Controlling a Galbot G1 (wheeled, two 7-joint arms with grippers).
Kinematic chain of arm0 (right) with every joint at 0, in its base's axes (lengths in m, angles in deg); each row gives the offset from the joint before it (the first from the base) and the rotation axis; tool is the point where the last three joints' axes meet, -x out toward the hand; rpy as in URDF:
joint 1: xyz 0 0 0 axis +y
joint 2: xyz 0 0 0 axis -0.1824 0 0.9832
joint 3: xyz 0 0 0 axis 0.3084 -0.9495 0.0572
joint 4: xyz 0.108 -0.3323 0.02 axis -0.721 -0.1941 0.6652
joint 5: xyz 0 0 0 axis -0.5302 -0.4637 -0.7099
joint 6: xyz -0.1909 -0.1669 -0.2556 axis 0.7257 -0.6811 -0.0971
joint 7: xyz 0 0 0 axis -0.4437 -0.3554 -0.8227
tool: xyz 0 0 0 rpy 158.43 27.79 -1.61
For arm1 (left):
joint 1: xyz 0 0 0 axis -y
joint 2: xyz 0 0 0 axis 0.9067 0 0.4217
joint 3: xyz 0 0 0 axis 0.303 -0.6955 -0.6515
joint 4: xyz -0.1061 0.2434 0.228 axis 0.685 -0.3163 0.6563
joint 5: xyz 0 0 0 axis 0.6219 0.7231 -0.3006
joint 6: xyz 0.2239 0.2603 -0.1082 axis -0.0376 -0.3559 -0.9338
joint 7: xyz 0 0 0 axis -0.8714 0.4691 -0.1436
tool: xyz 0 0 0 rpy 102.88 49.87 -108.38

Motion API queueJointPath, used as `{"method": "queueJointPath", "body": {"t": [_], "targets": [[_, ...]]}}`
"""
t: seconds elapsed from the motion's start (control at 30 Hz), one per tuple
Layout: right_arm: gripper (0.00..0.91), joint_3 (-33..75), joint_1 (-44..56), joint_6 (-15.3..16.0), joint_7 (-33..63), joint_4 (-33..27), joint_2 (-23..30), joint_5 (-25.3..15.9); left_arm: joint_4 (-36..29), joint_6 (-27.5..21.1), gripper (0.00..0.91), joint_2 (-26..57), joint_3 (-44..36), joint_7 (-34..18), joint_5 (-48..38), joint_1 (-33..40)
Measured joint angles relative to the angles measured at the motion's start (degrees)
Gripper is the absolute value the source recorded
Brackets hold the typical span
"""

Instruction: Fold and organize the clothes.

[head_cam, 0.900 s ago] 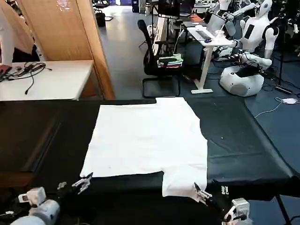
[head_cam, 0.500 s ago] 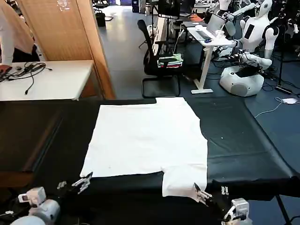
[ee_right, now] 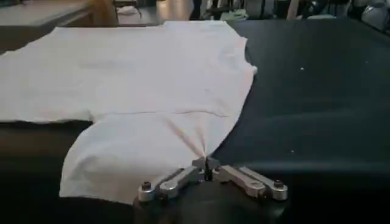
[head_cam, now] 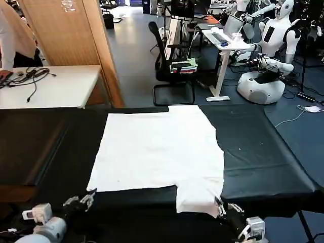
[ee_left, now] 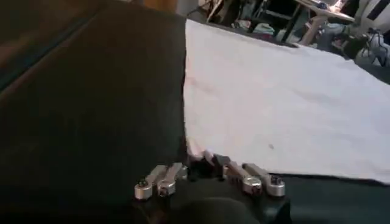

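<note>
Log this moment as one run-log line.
T-shirt flat on black table | right gripper pinching sleeve corner | left gripper at near-left corner

silver screw-studded fingers [ee_right: 159, 187] on black grippers, white-grey wrists [head_cam: 41, 224].

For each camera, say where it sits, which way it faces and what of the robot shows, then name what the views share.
Head view: high on the robot, facing forward and down over the black table and white T-shirt; left gripper and right gripper at the near edge.
Left wrist view: low at the near edge, looking along the table; left gripper shut on the T-shirt's corner.
Right wrist view: low, facing the same way; right gripper shut on the T-shirt.
Shared: the T-shirt and table.
</note>
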Motion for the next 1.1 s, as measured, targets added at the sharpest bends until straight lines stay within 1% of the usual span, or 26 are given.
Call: {"method": "queueJointPath", "body": {"t": [0.1,0.2,0.3,0.37,0.5,0.7,0.87,1.1], "targets": [[0.0,0.5,1.0,-0.4,-0.1,1.9,0.2,0.2,-1.7,-0.2,0.0,-0.3,0.9,-0.2,0.4,-1.4],[0.0,1.0,0.5,-1.5,-0.2,2.4,0.2,2.0,-3.4,0.3,0.0,-0.4,2.0,-0.4,0.4,-3.0],[0.0,1.1,-1.0,-3.4,-0.5,2.2,-0.3,3.5,-4.3,2.0,0.0,-0.8,2.4,-0.2,1.5,-3.3],[0.0,0.8,-2.9,-5.0,-0.6,1.0,-1.0,5.4,-4.2,4.1,0.0,-1.1,2.1,0.2,1.5,-2.9],[0.0,-0.2,-8.4,-6.8,-0.4,-3.4,-2.3,7.0,-3.0,6.9,0.0,-2.0,1.2,1.1,1.0,-0.2],[0.0,-2.4,-19.3,-6.9,-0.1,-11.0,-3.9,7.1,0.5,10.2,0.0,-3.5,-1.4,1.4,4.2,6.7],[0.0,-5.2,-28.1,-6.9,-0.1,-17.3,-4.4,7.0,5.1,11.1,0.0,-4.9,-4.1,1.2,6.9,12.9],[0.0,-9.5,-36.9,-6.8,-0.1,-25.7,-4.2,5.9,11.1,11.9,0.0,-5.0,-7.0,1.3,13.6,19.2]]}}
